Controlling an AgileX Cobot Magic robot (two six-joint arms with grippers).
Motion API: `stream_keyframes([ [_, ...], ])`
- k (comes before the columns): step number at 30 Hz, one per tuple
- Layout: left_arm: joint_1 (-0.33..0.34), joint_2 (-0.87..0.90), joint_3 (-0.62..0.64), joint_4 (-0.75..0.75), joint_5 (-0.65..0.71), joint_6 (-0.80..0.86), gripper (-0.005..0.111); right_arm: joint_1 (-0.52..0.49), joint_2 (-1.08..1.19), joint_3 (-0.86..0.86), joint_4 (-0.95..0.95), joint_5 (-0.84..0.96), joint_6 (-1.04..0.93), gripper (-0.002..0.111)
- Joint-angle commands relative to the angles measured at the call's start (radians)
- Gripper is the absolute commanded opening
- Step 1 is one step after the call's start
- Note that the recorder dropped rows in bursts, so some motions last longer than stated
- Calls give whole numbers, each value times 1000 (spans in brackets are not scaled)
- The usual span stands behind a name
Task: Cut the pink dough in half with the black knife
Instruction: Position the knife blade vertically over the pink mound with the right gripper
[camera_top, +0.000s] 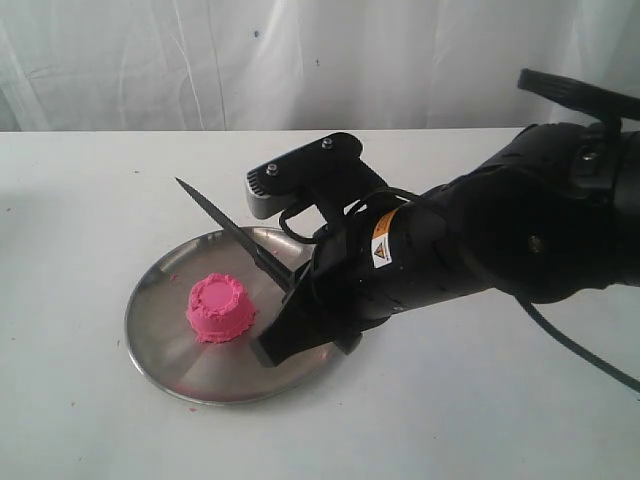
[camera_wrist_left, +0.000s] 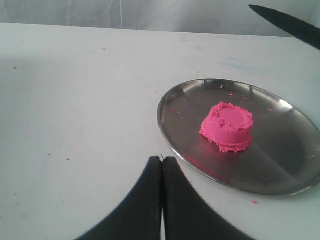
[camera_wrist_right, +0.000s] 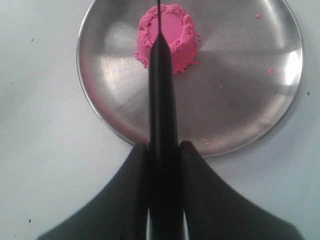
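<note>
Holding black knife (camera_wrist_right: 162, 100) clamped in my right hand (camera_wrist_right: 164, 147), above uncut pink dough (camera_wrist_right: 178, 35). Next: press down through centre.

The pink dough (camera_top: 218, 309), an uncut, grainy, flat-topped dome, sits just ahead of the right end effector (camera_top: 300, 298). The end effector clamps the slim black knife (camera_top: 232, 238), whose pointed blade slants out above the dough.

It was prob. a robotics lab or test cell: plain white tabletop (camera_top: 80, 400), white curtain (camera_top: 150, 60) hung as backdrop, black robot arm (camera_top: 500, 240) w/ a warning sticker (camera_top: 380, 250) reached over it.
</note>
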Motion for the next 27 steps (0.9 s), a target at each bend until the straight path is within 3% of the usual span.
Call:
stream_keyframes([
  [1, -5, 6, 4, -2, 2, 0, 0, 0, -9, 5, 5, -17, 0, 0],
  [13, -5, 6, 4, -2, -4, -2, 0, 0, -9, 5, 3, -50, 0, 0],
  [21, -5, 6, 4, -20, -106, -141, 0, 0, -9, 5, 3, -66, 0, 0],
  [27, -5, 6, 4, -20, -139, -142, 0, 0, -9, 5, 3, -66, 0, 0],
])
